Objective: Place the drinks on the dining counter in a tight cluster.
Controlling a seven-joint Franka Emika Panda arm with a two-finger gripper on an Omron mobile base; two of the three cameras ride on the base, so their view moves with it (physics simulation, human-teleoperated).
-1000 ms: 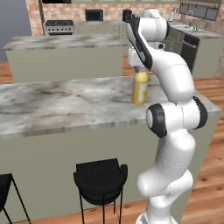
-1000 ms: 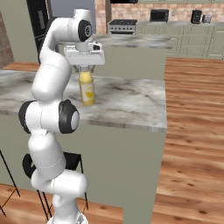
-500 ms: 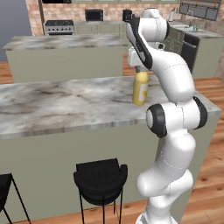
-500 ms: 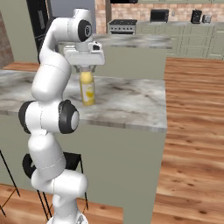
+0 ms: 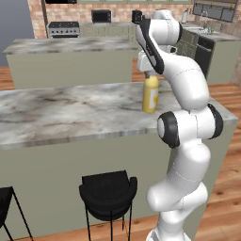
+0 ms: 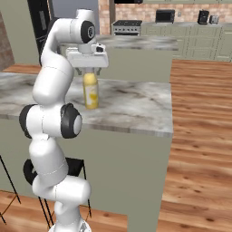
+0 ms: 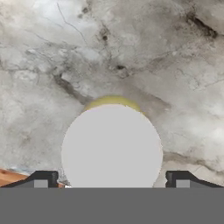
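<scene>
A tall yellow bottle [image 5: 150, 96] [image 6: 91, 93] with a grey cap [image 7: 111, 148] stands upright on the marble dining counter [image 5: 70, 110] [image 6: 136, 102] [image 7: 131, 52], near its right end. My gripper [image 5: 149, 73] [image 6: 90, 71] [image 7: 111, 180] hangs straight above it, pointing down. It is open, and its fingertips [image 7: 41, 179] stand on either side of the cap, clear of it. The bottle rests on the counter on its own.
Black stools [image 5: 108, 190] [image 6: 74, 167] stand at the counter's front. A second marble island [image 5: 70, 47] lies behind, with a stove [image 5: 63, 28] and wall cabinets beyond. Wooden floor [image 6: 199, 136] spreads right of the counter's end.
The jaws are still open around the yellow bottle's top. The bottle and the arm stay where they were.
</scene>
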